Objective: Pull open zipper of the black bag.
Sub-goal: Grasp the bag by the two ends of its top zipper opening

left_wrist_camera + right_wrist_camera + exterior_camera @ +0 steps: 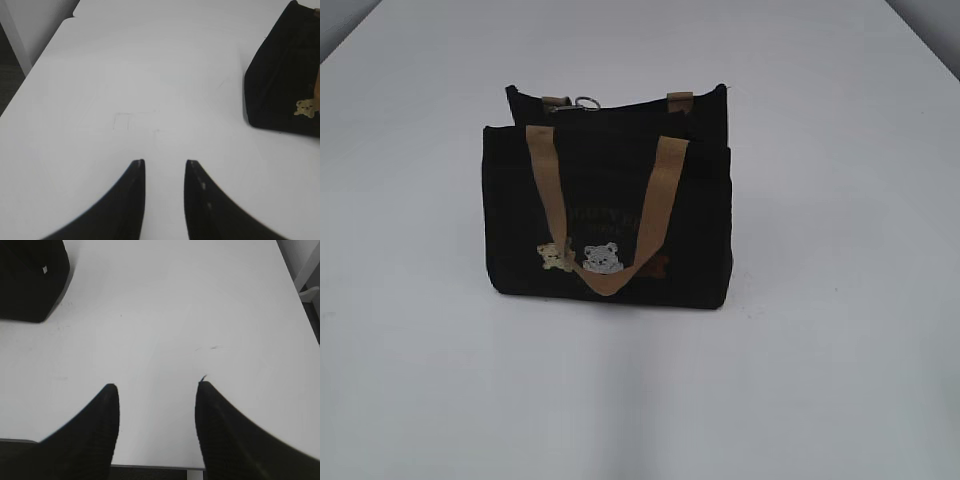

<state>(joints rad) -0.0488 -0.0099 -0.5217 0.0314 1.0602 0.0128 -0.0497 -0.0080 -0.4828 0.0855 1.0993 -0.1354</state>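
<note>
White bench carries the black bag; both hands, left and right, are parted, empty; the zipper ring should be pinched squarely.

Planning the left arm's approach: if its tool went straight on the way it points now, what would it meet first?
Probably nothing but the bare white table: the left tool points past the boxy black fabric bag, which sits off to its right. Depth is hard to judge.

I see matt black cloth bag, tan woven webbing handles, shiny metal zipper ring, smooth white table, matt black fingers
</note>
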